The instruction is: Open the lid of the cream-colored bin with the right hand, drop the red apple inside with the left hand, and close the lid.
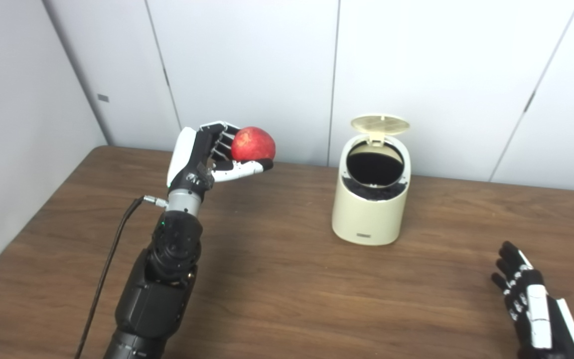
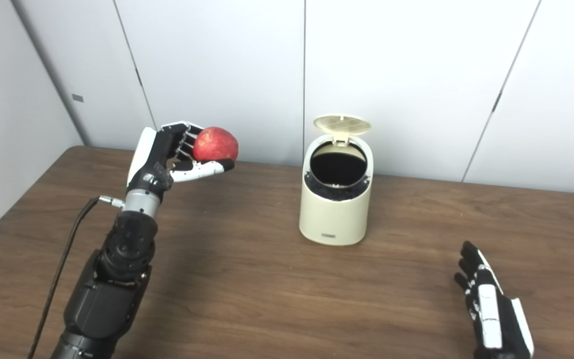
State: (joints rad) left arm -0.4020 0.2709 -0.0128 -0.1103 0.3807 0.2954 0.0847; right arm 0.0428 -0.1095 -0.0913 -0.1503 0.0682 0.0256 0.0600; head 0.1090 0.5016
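Left hand (image 1: 207, 154) raised above the desk (image 1: 277, 289), fingers (image 1: 219, 142) curled around the red apple (image 1: 253, 144), thumb underneath; apple is off the desk, well apart from the bin at its 9 o'clock. Black cable (image 1: 110, 259) trails off the left wrist. Cream-colored bin (image 1: 370, 209) stands mid-desk, lid (image 1: 380, 123) flipped up at 12 o'clock, dark opening exposed. Right hand (image 1: 533, 304) low at the bin's 4 o'clock, fingers extended and apart, holding nothing.
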